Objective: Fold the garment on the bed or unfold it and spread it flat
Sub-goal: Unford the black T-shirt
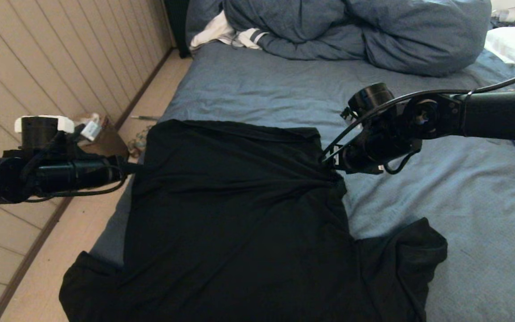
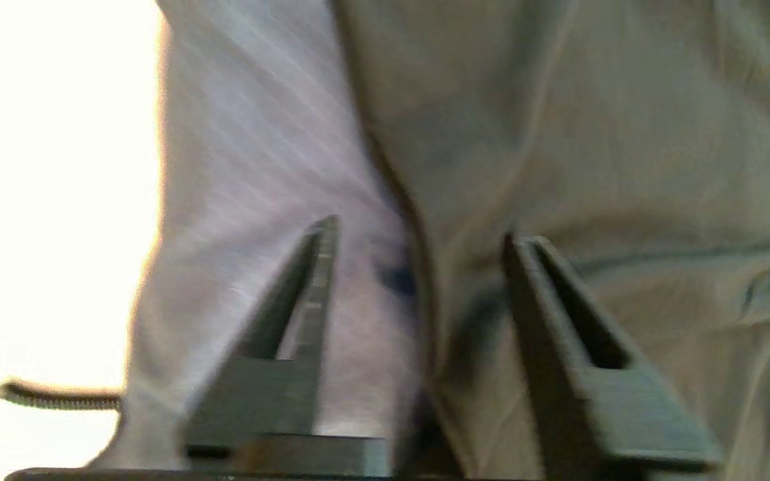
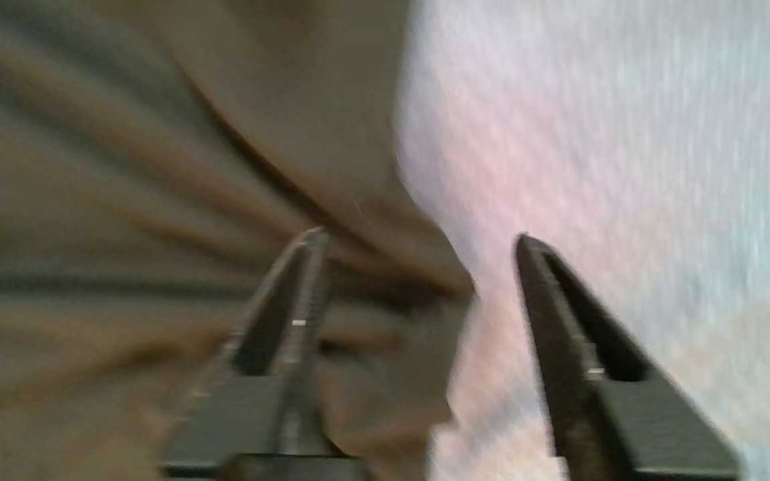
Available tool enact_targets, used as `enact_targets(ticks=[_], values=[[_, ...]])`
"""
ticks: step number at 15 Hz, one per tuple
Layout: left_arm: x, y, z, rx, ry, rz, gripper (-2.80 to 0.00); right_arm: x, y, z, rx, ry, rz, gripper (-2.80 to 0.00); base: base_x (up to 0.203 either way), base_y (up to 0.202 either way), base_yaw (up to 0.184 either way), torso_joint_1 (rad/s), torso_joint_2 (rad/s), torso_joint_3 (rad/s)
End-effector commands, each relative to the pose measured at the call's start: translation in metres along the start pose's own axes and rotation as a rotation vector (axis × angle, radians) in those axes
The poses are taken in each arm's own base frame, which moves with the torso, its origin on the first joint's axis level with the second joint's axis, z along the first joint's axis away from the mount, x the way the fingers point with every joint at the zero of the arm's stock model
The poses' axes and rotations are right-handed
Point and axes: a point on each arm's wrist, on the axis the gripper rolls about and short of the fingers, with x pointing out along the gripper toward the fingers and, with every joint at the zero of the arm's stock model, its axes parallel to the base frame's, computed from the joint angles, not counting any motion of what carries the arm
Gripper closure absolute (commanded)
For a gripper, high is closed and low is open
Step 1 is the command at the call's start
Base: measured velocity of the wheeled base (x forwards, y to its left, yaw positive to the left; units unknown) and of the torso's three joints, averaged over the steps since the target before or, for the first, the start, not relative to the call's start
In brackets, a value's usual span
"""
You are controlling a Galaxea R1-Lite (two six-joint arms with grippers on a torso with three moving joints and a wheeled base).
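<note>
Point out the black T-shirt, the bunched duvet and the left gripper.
black T-shirt (image 1: 235, 214): head view, middle of its spread body.
bunched duvet (image 1: 373, 31): head view, its rumpled bulk at the far end of the bed.
left gripper (image 2: 418, 234): left wrist view, gap between its open fingertips, over the shirt's edge.

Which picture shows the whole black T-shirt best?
The head view: the T-shirt lies spread on the bed, both sleeves showing. The left wrist view and the right wrist view show only wrinkled edges of it.
</note>
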Motion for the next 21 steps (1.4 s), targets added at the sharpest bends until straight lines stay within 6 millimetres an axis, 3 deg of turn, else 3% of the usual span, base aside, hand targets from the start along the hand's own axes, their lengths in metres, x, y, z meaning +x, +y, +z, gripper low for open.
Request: enact_targets(ticks=[1, 3, 5, 6, 15, 21], values=[[-0.015, 0.008, 0.018, -0.027, -0.095, 0.014, -2.80, -0.009, 0.004, 0.014, 0.010, -0.085, 0.030, -2.80, 0.000, 0.000, 0.000, 0.000, 0.00, 0.000], [-0.023, 0.014, 0.036, -0.102, -0.208, 0.007, -2.80, -0.006, 0.009, 0.026, 0.013, -0.142, 0.046, -2.80, 0.000, 0.000, 0.000, 0.000, 0.00, 0.000], [-0.027, 0.017, 0.043, -0.115, -0.280, 0.002, -2.80, 0.017, 0.016, 0.030, -0.020, -0.196, 0.060, -2.80, 0.000, 0.000, 0.000, 0.000, 0.00, 0.000], [-0.027, 0.018, 0.041, -0.115, -0.286, 0.003, -2.80, 0.024, 0.021, 0.029, -0.037, -0.215, 0.072, 0.00, 0.000, 0.000, 0.000, 0.000, 0.00, 0.000], [-0.017, 0.021, 0.017, -0.109, -0.259, -0.012, -2.80, 0.066, 0.035, 0.022, -0.086, -0.272, 0.075, 0.00, 0.000, 0.000, 0.000, 0.000, 0.00, 0.000], [-0.002, 0.015, 0.002, -0.104, -0.230, -0.034, -2.80, 0.114, 0.032, 0.020, -0.213, -0.442, -0.103, 0.00, 0.000, 0.000, 0.000, 0.000, 0.00, 0.000]])
